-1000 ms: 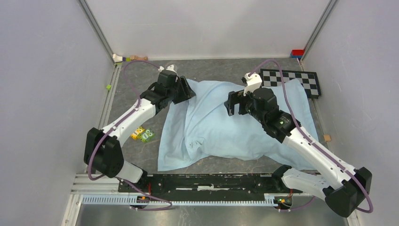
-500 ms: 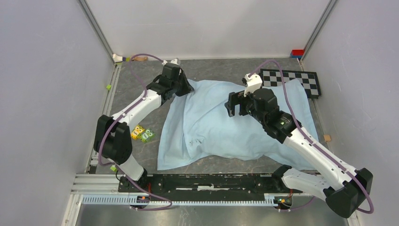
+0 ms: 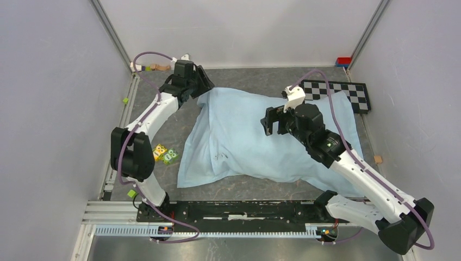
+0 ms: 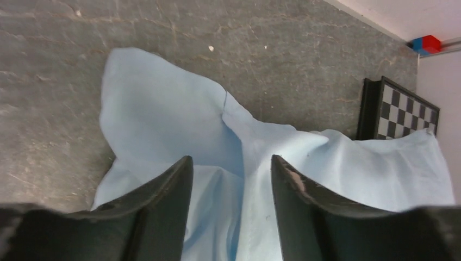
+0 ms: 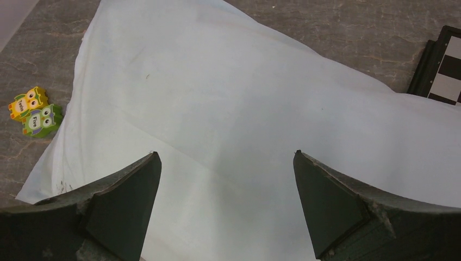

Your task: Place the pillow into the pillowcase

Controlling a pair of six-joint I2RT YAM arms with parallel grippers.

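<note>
Pillowcase (image 3: 255,138) light blue, plump, wrinkled, on table (image 3: 163,117)

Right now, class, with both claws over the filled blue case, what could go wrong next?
The left claw is open over the pillowcase corner; closing could pinch one layer only. The checkerboard lies under the case's far edge, so tugging may drag it. The owl tiles beside the case could be swept.
</note>
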